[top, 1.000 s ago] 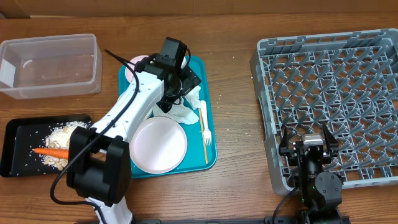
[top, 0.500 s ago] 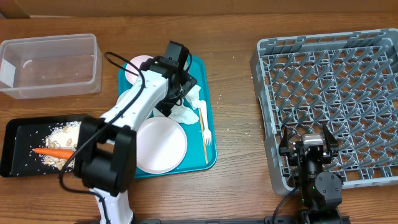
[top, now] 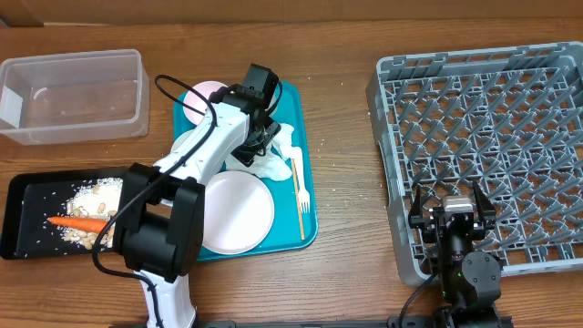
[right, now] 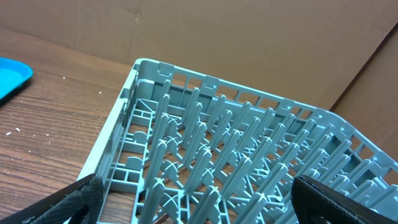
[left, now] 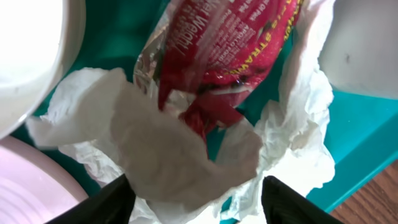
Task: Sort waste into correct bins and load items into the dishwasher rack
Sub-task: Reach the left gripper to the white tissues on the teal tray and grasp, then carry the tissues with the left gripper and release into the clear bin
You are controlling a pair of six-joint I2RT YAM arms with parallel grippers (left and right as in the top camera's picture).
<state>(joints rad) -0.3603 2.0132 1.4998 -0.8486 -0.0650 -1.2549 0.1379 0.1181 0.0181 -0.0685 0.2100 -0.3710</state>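
While the left fingers (left: 102, 205) stand apart on either side of a crumpled white napkin (left: 186, 155), the paper fills the whole gap between them. It cannot be told whether they press it or only straddle it. A red-and-white wrapper (left: 230, 43) lies just beyond, partly covered by the napkin.

Both sit on the teal tray (top: 288, 239), in its far right part. A slim fork (top: 300, 191) lies beside them along the tray's right edge. A round white plate (top: 232, 211) fills the tray's near half. A small pale bowl (top: 202, 96) shows at the tray's far-left corner, partly hidden by the left arm.

The tray rests left of the middle of the surface (top: 346, 182). At the surface's near-left corner a shallow black tray (top: 18, 219) holds an orange carrot piece (top: 75, 221) and a heap of pale crumbs (top: 96, 196). A clear tub (top: 141, 91) stands at the far-left corner. The grey dishwasher rack (top: 387, 182) takes up the right side, its pegs bare.

The right fingers (right: 62, 202) are spread wide with nothing between them. They hang at the near edge, over the rack's near-left part.

The surface is brown wood grain, with a few pale specks near the teal tray. Beyond the far edge, a plain brown wall (right: 249, 37) like creased cardboard closes off the room.
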